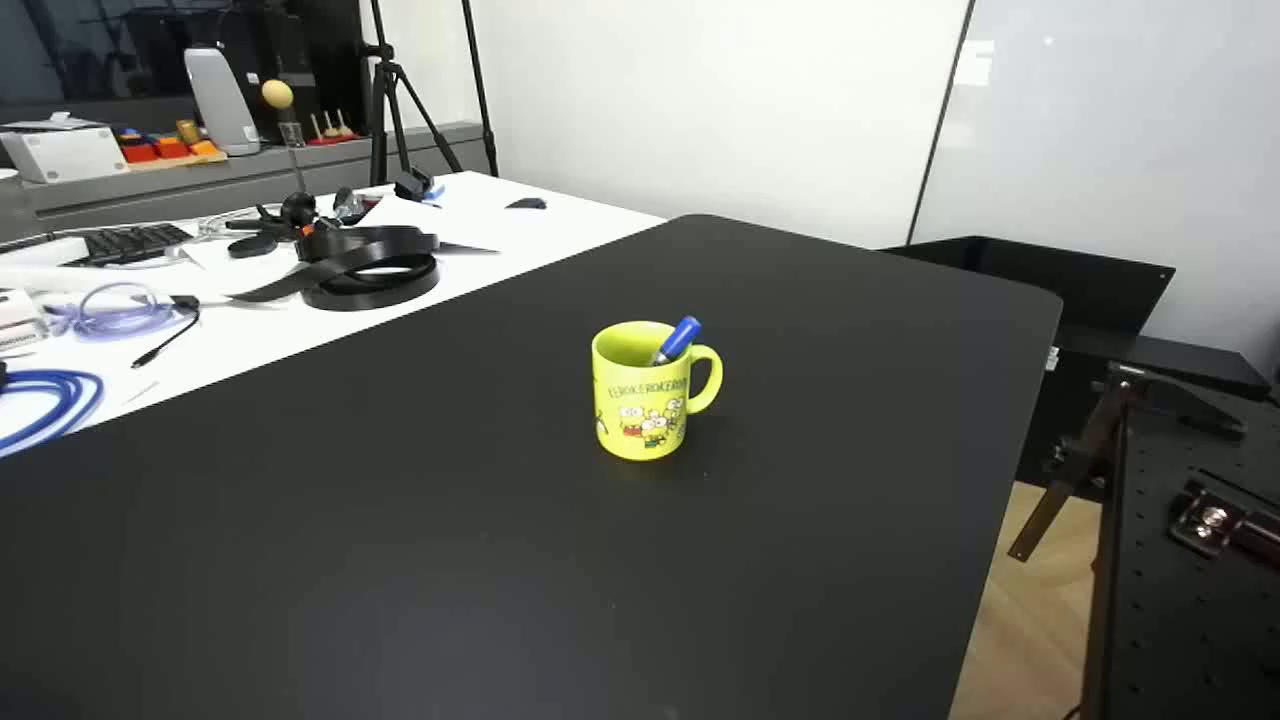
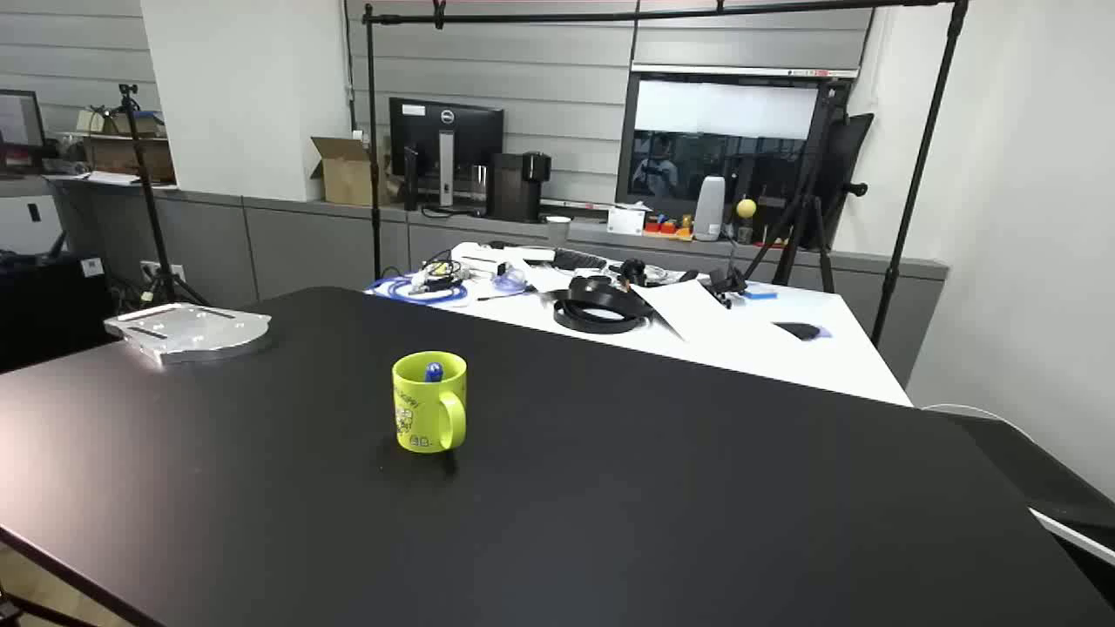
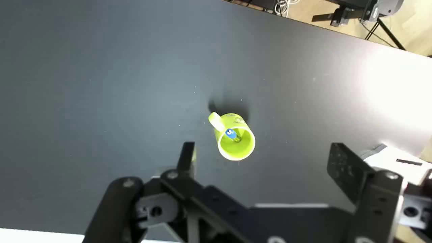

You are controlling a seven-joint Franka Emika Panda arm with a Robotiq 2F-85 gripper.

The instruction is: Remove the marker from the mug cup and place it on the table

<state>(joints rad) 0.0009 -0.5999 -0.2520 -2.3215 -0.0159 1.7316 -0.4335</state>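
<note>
The yellow mug cup (image 1: pixel 630 405) stands upright on the black table (image 1: pixel 450 560). It also shows in an exterior view (image 2: pixel 416 409) and in the wrist view (image 3: pixel 238 150). The blue marker (image 1: pixel 681 340) leans inside the mug, with its blue end by the rim on the handle side. It also shows in an exterior view (image 2: pixel 434 373) and in the wrist view (image 3: pixel 231 133). Its lower part is hidden by the mug in both exterior views. My gripper (image 3: pixel 263 144) is open and empty, above the table and apart from the mug, which appears beyond and between the fingers, nearer the left one.
A white table (image 1: pixel 560 225) with cables, black straps and a keyboard adjoins the black table. A silver metal plate (image 2: pixel 196 329) lies at the black table's edge. A perforated black surface with metal brackets (image 1: pixel 1200 525) stands beside it.
</note>
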